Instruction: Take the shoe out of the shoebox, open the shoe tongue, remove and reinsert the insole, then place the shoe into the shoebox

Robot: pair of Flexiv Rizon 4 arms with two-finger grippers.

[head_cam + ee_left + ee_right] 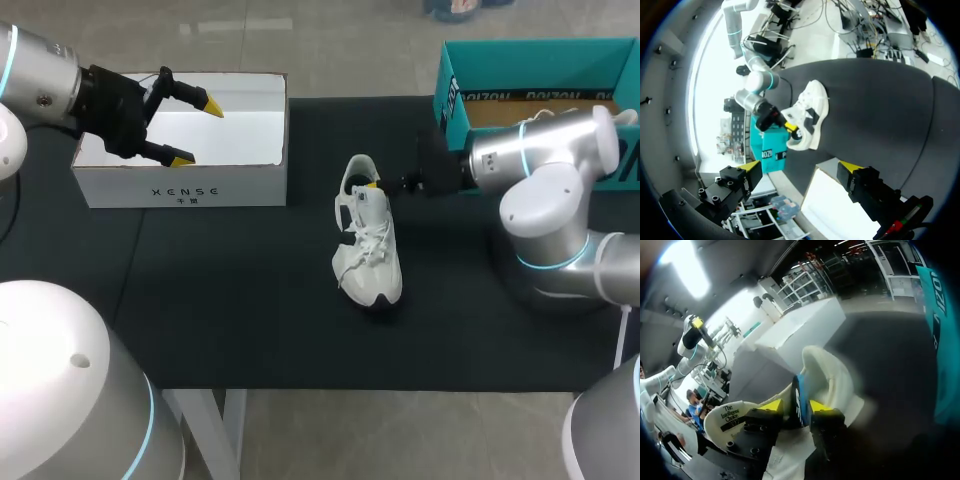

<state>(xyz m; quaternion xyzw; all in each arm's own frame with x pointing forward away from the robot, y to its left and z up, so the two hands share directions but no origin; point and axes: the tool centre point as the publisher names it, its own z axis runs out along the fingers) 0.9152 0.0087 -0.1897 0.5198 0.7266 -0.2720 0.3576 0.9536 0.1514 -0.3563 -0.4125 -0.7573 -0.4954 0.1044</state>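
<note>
A white sneaker (370,255) lies on the black tabletop, toe toward the front edge; it also shows in the left wrist view (807,112). My right gripper (372,184) comes in from the right to the shoe's mouth. In its wrist view the yellow tips (796,406) stand slightly apart, a thin black and blue strip of the shoe (799,402) between them with a small gap on one side. The pale collar (830,370) curves just ahead. My left gripper (198,132) hangs wide open and empty above the open white shoebox (180,140).
An open teal box (530,70) stands at the back right, behind my right arm. The white shoebox sits at the back left. Bare black tabletop (240,300) stretches between the white box and the shoe and along the front.
</note>
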